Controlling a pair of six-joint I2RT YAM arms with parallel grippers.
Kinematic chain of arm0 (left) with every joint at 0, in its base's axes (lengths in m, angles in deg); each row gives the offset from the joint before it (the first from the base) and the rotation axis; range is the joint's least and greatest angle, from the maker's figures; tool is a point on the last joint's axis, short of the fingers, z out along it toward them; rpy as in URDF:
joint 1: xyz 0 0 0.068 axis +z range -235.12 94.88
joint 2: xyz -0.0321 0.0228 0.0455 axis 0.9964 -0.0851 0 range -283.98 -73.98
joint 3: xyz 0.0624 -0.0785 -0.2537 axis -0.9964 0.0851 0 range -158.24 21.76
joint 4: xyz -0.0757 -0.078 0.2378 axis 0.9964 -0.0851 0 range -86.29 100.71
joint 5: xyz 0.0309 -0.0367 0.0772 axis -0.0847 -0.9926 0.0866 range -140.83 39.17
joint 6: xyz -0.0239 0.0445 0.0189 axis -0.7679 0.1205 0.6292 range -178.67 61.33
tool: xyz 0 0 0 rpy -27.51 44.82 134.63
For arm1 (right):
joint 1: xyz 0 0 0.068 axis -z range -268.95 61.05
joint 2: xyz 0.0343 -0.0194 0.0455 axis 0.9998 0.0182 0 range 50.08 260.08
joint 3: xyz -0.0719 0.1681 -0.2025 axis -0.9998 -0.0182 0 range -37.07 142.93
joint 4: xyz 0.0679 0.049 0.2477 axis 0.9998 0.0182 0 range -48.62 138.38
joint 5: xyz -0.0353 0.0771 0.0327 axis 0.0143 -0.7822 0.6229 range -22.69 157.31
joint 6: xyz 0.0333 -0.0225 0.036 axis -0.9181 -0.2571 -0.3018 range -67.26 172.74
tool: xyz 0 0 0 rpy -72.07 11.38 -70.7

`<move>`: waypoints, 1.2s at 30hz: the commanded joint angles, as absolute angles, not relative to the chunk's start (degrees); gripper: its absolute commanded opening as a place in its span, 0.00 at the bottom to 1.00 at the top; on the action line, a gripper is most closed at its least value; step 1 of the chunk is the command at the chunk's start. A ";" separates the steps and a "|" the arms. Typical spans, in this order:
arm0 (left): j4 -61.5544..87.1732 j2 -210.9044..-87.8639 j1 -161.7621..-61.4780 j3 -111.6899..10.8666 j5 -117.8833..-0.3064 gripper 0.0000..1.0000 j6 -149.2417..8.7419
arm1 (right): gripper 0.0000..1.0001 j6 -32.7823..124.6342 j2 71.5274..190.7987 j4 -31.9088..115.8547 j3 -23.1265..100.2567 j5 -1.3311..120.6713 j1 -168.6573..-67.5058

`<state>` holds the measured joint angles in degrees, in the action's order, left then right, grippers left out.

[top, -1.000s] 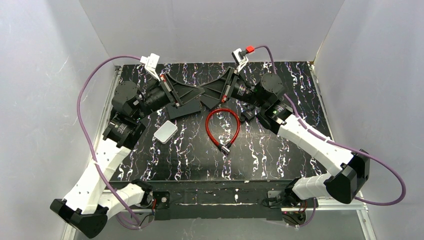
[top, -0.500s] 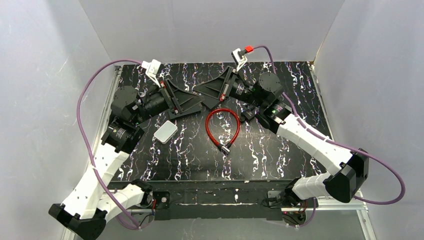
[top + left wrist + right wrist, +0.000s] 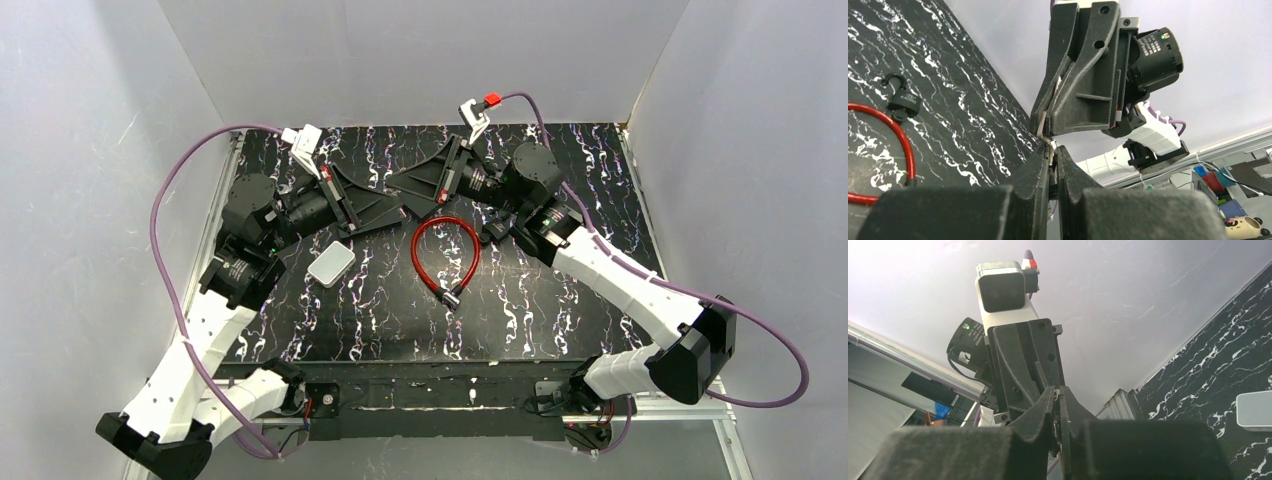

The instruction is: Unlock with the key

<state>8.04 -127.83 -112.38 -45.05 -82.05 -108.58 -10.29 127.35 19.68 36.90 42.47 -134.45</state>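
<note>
Left gripper [image 3: 1053, 152] and right gripper [image 3: 1056, 395] were both pinched closed, the 2 tips touching. The key [image 3: 1050, 143] sat at that junction; I can't tell which gripper held it.

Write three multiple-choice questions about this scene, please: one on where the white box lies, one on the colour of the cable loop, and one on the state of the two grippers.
1. Where does the white box lie?
A) Left of the cable loop
B) Inside the loop
C) Between gripper fingers

2. What colour is the cable loop?
A) Blue
B) Red
C) Green

3. How are the left gripper and the right gripper?
A) Both wide open
B) Both shut, tip to tip in the air
C) One resting on the box

Answers:
1 A: the top view shows the box on the left arm's side of the loop.
2 B: the loop is plainly red.
3 B: each wrist view shows its fingers nearly pressed together.
</note>
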 commanded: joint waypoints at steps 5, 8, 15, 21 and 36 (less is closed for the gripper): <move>2.01 -125.14 -110.97 -47.64 -82.13 0.00 -106.16 | 0.29 -9.75 126.09 18.64 40.20 41.06 -134.41; 1.38 -124.47 -110.96 -47.40 -81.67 0.00 -106.06 | 0.29 -10.01 125.76 18.59 39.70 41.29 -134.39; 2.85 -123.70 -110.93 -46.39 -82.11 0.00 -106.71 | 0.26 -10.37 125.93 18.57 39.57 41.50 -134.39; 1.23 -124.00 -110.96 -47.40 -82.90 0.00 -104.75 | 0.24 -10.68 126.55 19.31 39.47 41.27 -134.39; -11.64 -126.43 -110.88 -57.31 -77.14 0.00 -99.36 | 0.58 -2.33 124.30 24.75 39.83 36.49 -132.13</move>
<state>-8.27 -126.43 -111.14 -55.34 -81.75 -98.97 -5.09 127.24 27.98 38.89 39.81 -133.74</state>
